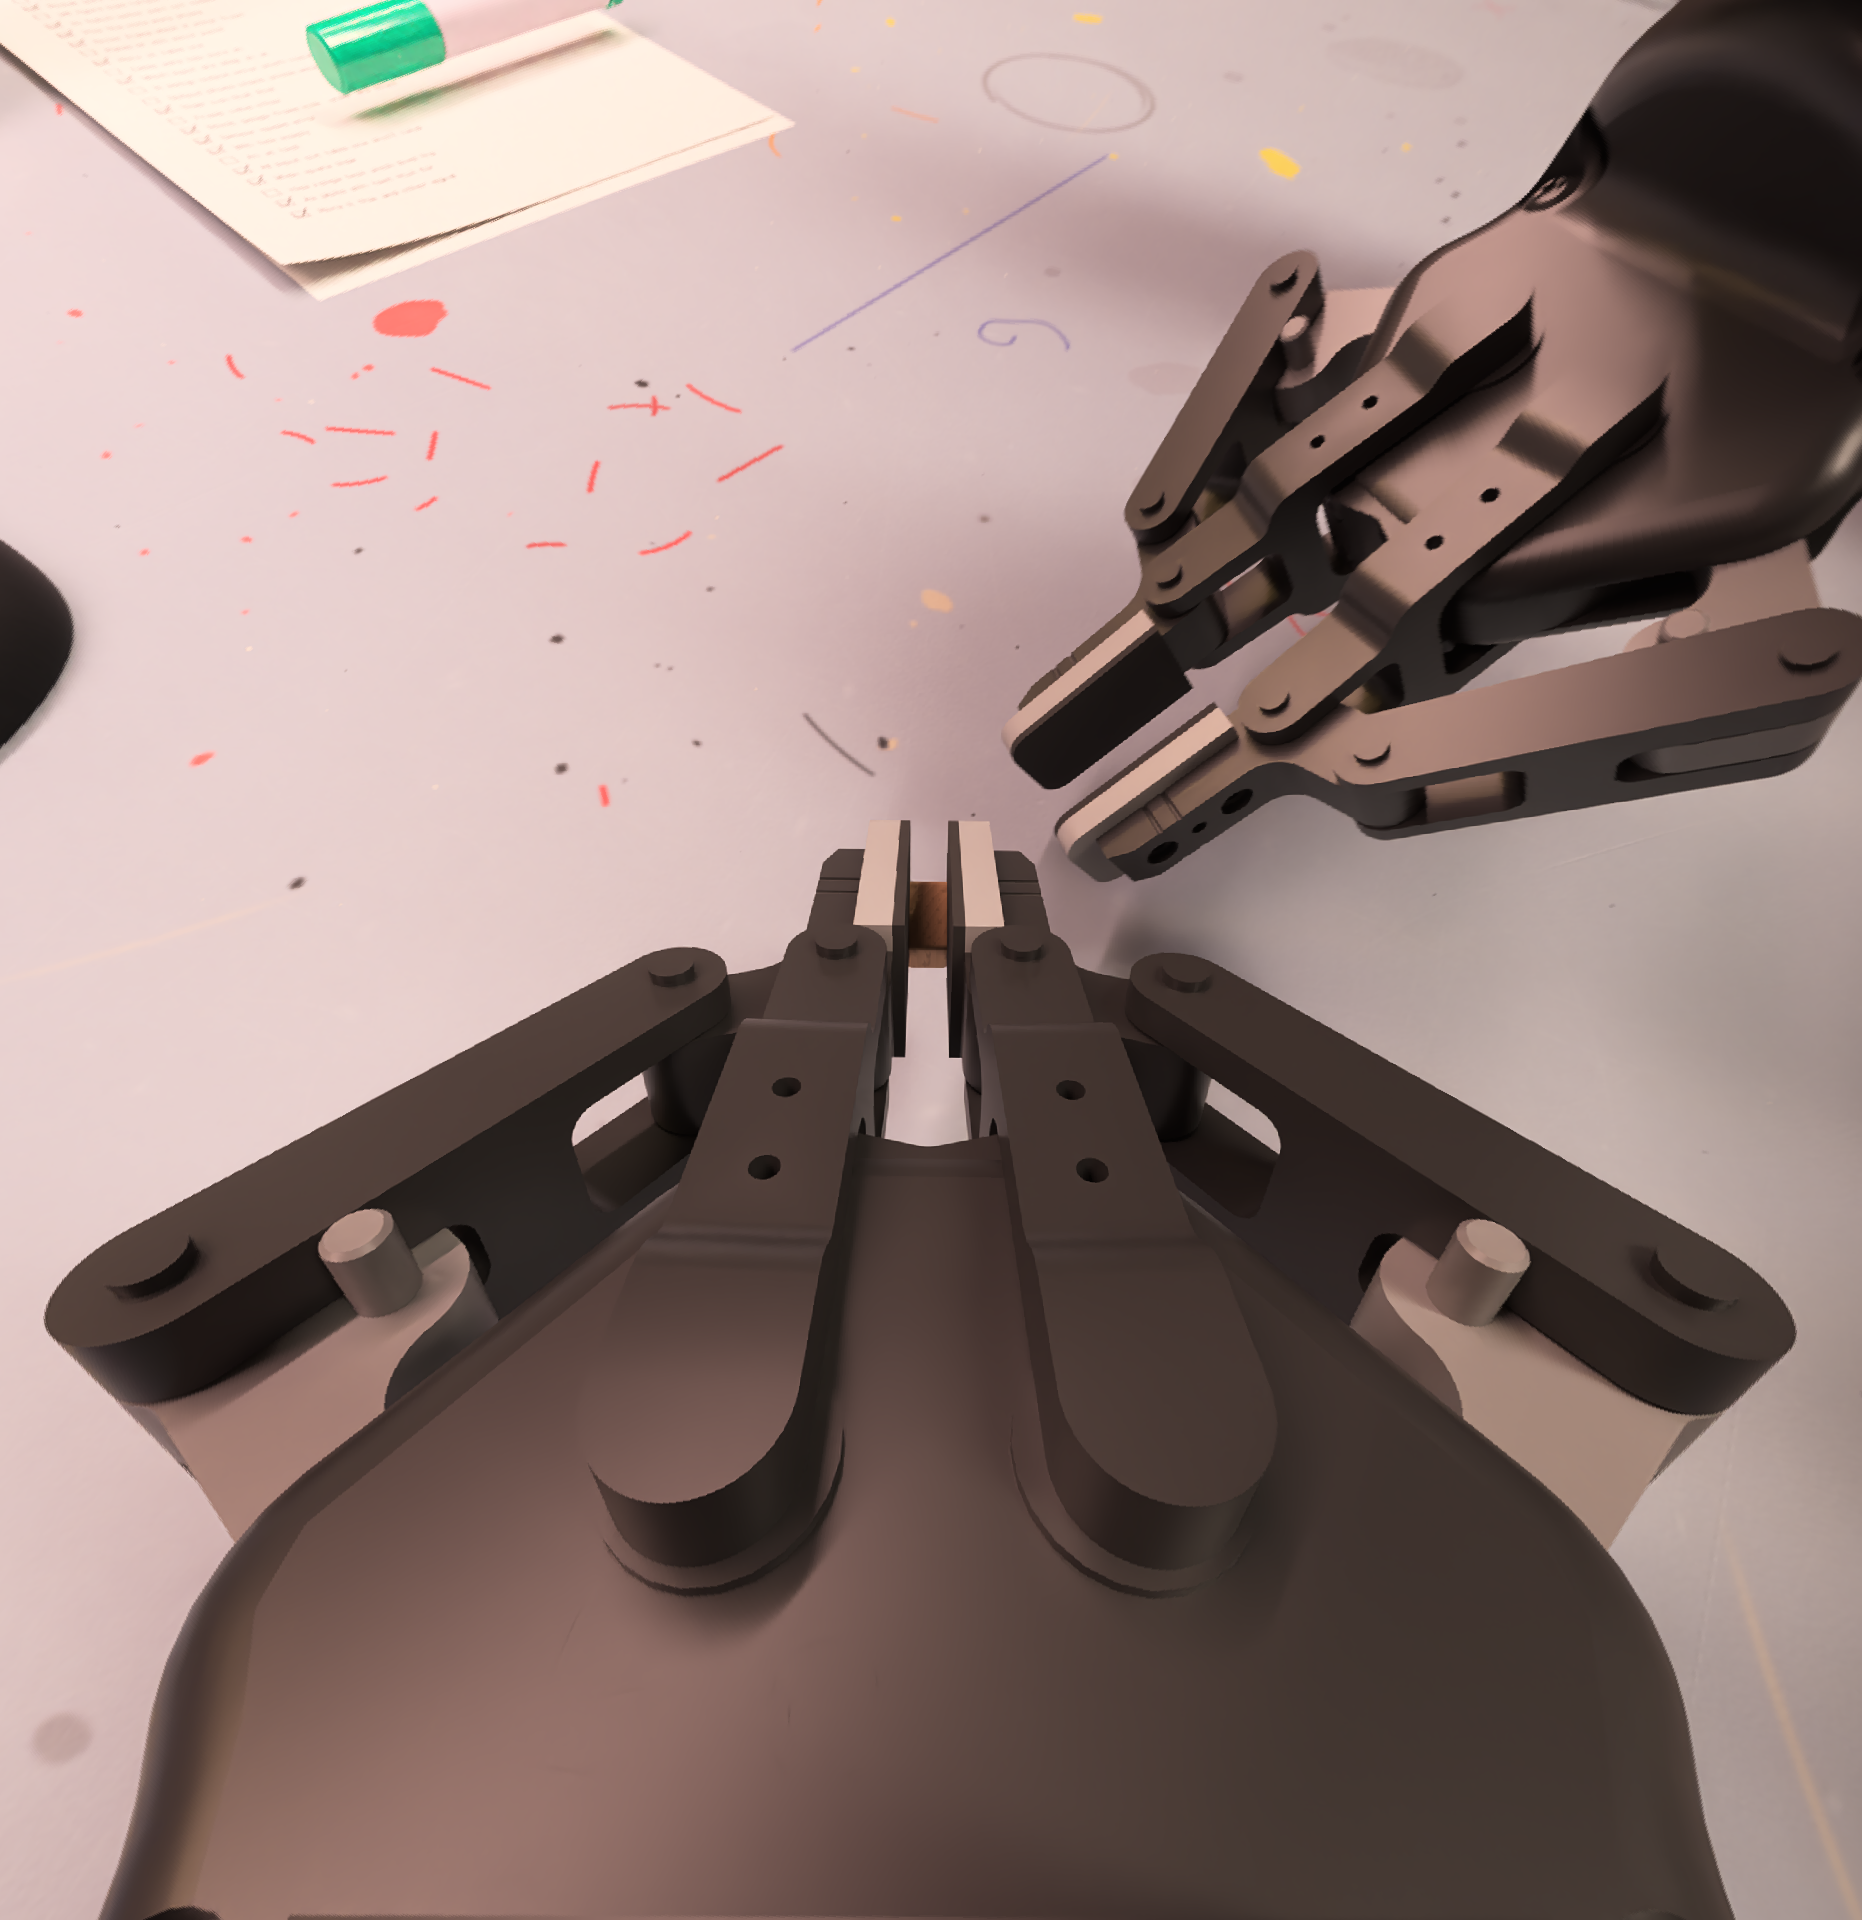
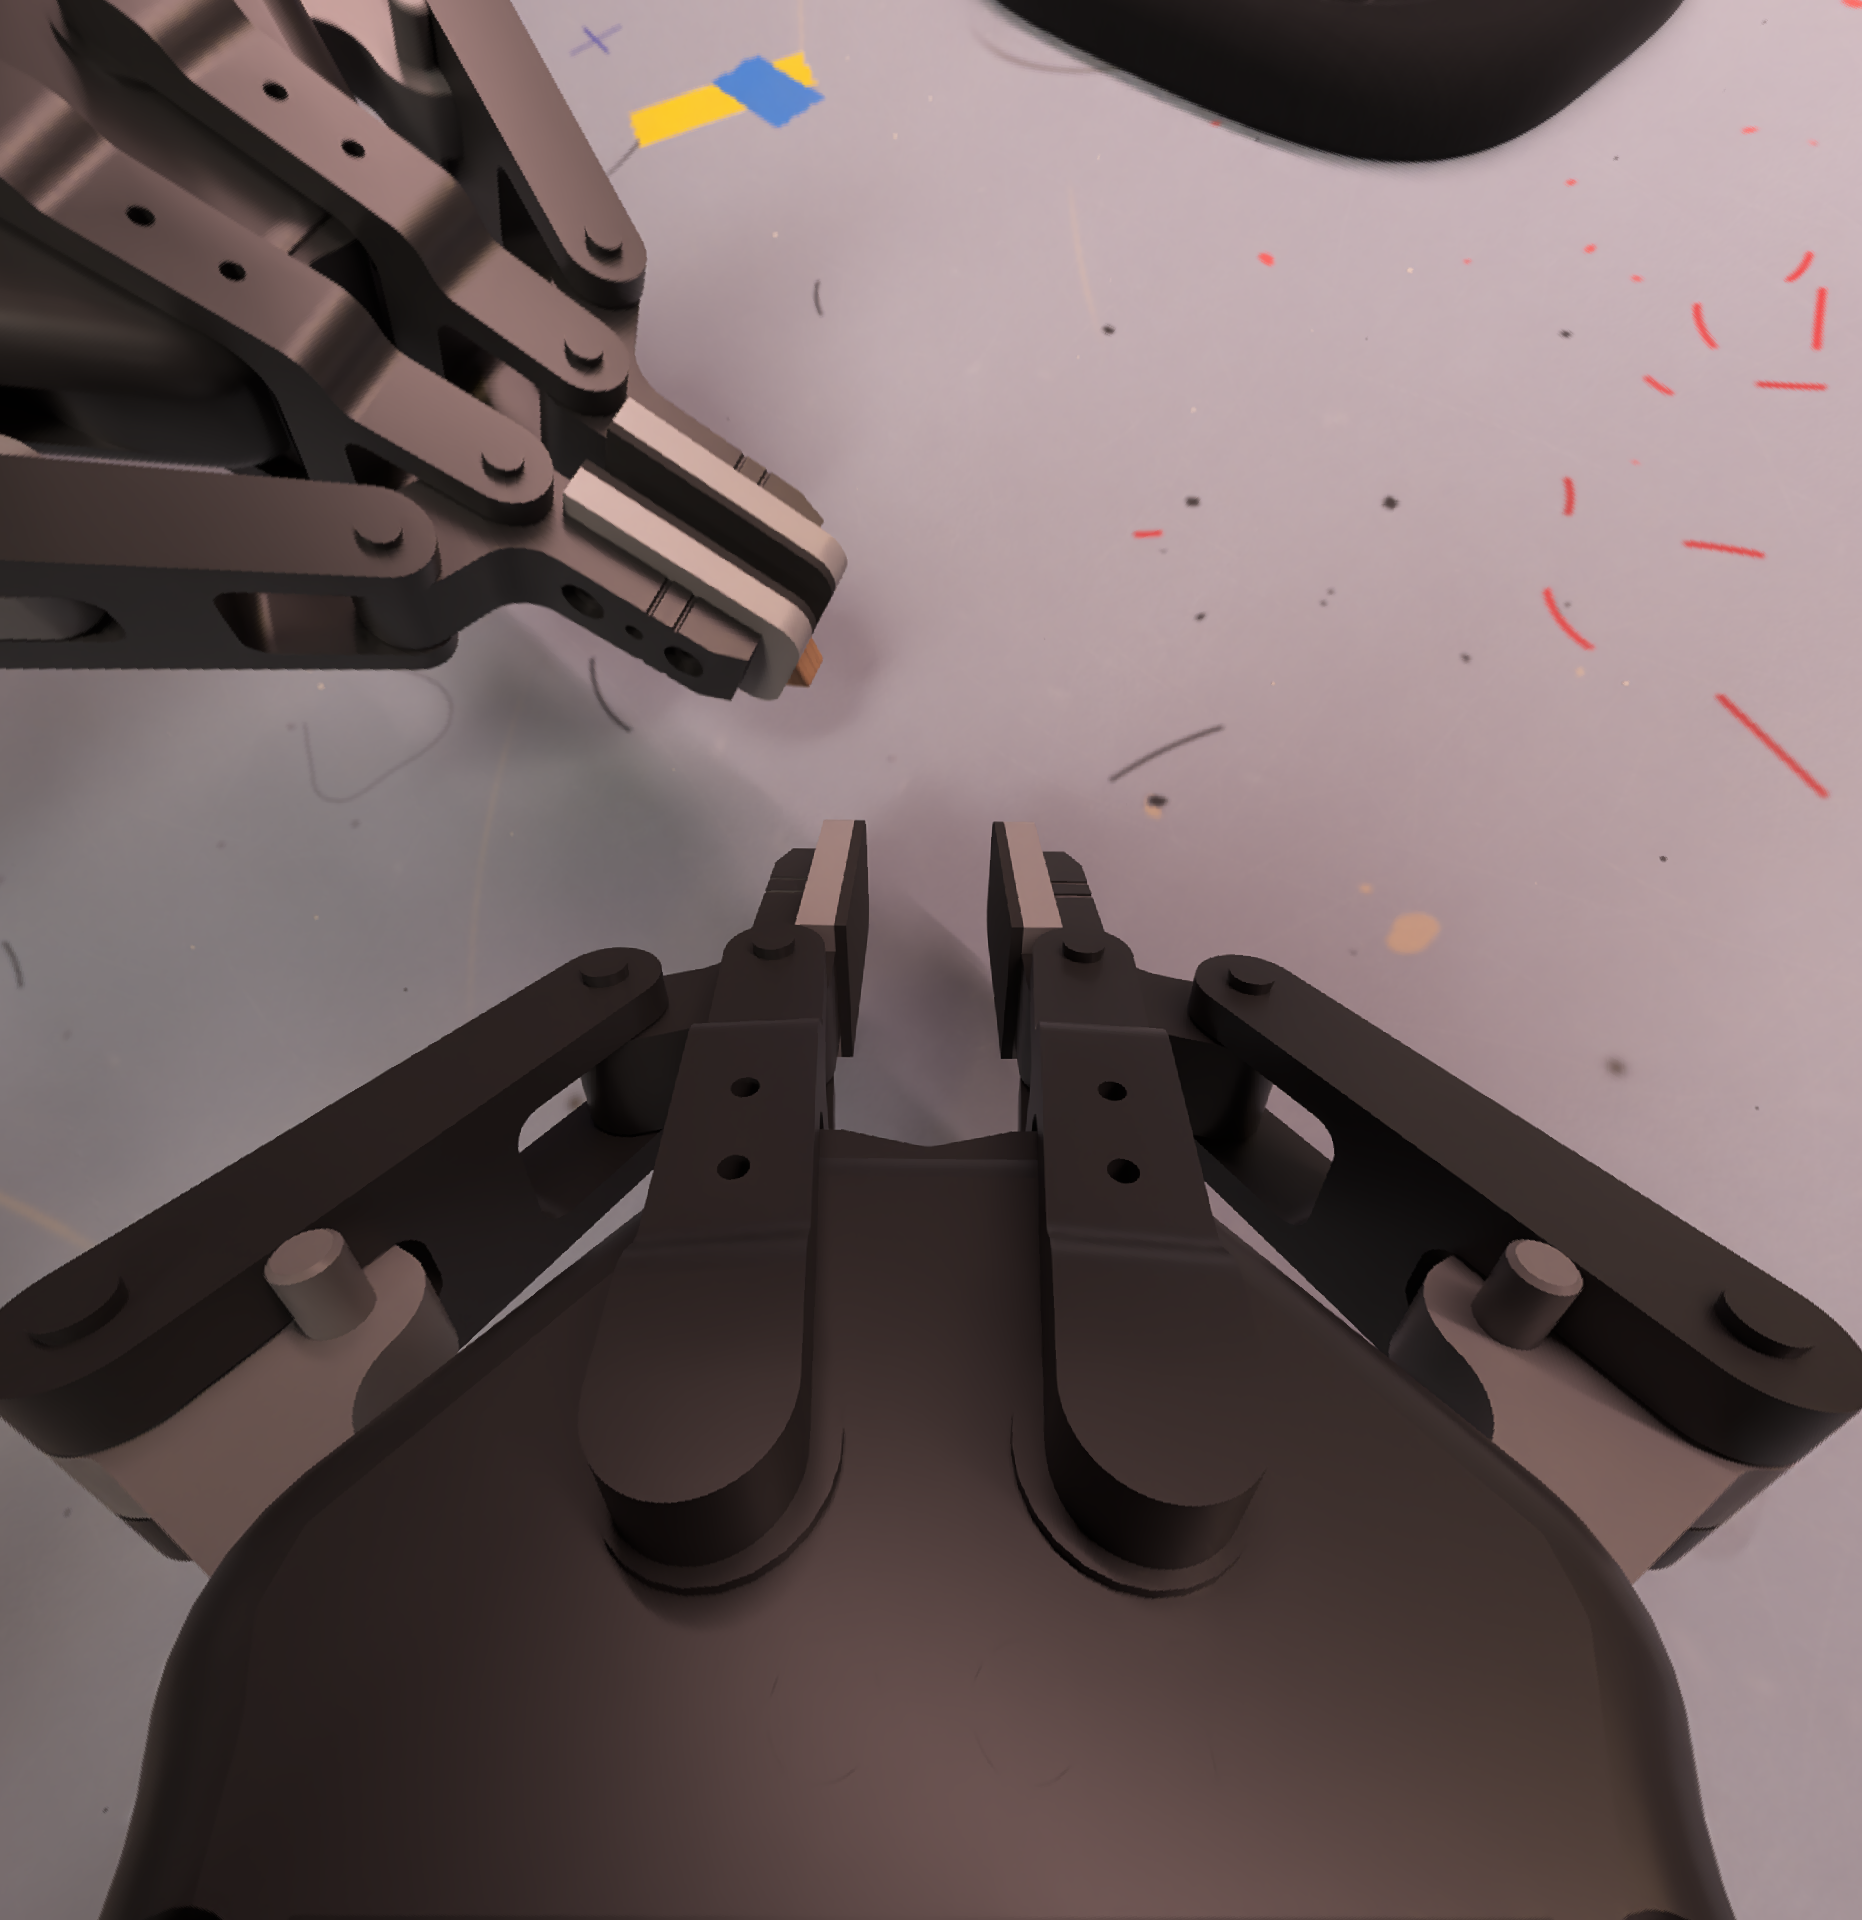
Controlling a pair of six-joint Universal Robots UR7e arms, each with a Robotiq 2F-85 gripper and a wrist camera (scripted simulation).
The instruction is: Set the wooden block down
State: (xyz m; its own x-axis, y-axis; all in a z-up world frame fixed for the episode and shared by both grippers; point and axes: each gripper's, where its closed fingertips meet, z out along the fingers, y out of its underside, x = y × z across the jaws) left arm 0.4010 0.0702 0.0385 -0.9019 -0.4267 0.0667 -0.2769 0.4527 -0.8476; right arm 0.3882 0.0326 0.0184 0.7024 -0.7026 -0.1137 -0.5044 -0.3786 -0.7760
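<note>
Left gripper [image 1: 929, 868] is what I watch first: its fingers are clamped on the small wooden block [image 1: 928, 916], held between the pads just above the paint-flecked table [image 1: 491, 644]. Right gripper [image 2: 927, 873] hangs close beside it, jaws apart and empty. Farther off, a green-capped marker [image 1: 376, 44] lies on paper [image 1: 553, 135].

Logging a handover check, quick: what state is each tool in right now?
Left tool: closed on the small brown wooden block.
Right tool: open, holding nothing.
</note>
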